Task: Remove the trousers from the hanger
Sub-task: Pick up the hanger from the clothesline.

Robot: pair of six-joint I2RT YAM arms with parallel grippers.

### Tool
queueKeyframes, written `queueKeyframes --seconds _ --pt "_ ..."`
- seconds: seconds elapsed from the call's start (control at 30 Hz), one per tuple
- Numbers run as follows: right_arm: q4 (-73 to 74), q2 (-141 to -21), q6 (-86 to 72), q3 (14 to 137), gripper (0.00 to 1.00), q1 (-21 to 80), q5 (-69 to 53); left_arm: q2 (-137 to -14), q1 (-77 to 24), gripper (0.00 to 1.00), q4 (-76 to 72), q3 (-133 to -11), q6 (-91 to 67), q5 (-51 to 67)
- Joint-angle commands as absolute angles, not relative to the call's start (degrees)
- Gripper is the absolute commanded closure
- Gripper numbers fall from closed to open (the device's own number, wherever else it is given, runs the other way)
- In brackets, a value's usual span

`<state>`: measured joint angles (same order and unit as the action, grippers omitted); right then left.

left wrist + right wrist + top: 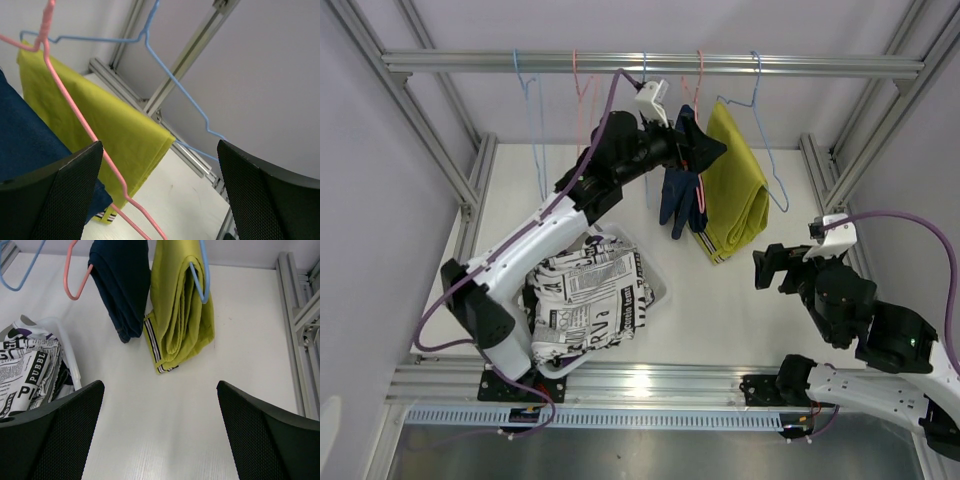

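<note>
Hanging vertically, folded plain navy cloth trousers (677,205) sit just beside the nearer left gripper (696,150), its jaws spread wide, empty.

The left arm (550,225) is reaching up and forward; the left tool (703,150) is standing with jaws wide apart. The right arm (880,340) is sitting folded; the right tool (767,268) is pointing left, jaws wide apart.

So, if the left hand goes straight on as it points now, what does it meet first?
Probably the pink hanger, its wire crossing before the open left hand; the yellow trousers hang just behind it. Depth is unclear.
</note>
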<state>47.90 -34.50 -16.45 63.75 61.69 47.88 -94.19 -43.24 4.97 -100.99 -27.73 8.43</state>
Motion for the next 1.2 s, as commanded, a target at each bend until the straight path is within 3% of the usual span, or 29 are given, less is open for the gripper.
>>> queueKeyframes --seconds 0.0,0.33,0.57,0.83,1.1,1.17 --pt "49.13 -33.40 -17.14 64.95 0.01 61.61 51.33 -97.20 -41.23 0.01 1.84 -105.72 -31.38 14.32" --pt "48.08 -31.38 -16.61 62.06 0.00 61.52 52.82 -101.16 -40.61 0.01 0.35 -103.89 -29.71 12.39" --pt "46.84 -30.94 -16.00 60.56 0.01 61.61 52.74 -102.04 -39.73 0.01 -9.82 -101.34 -34.88 19.06" --pt "48.86 -29.80 -18.28 60.47 0.01 61.61 51.77 -104.68 -39.11 0.13 -11.42 -100.99 -38.40 21.79" --pt "48.78 -29.88 -18.55 60.20 0.01 61.52 51.68 -106.26 -38.76 0.18 -13.45 -100.28 -40.69 22.76" --pt "48.52 -30.15 -18.37 60.29 0.02 61.61 51.68 -106.43 -38.76 0.27 -13.54 -100.37 -40.78 22.94"
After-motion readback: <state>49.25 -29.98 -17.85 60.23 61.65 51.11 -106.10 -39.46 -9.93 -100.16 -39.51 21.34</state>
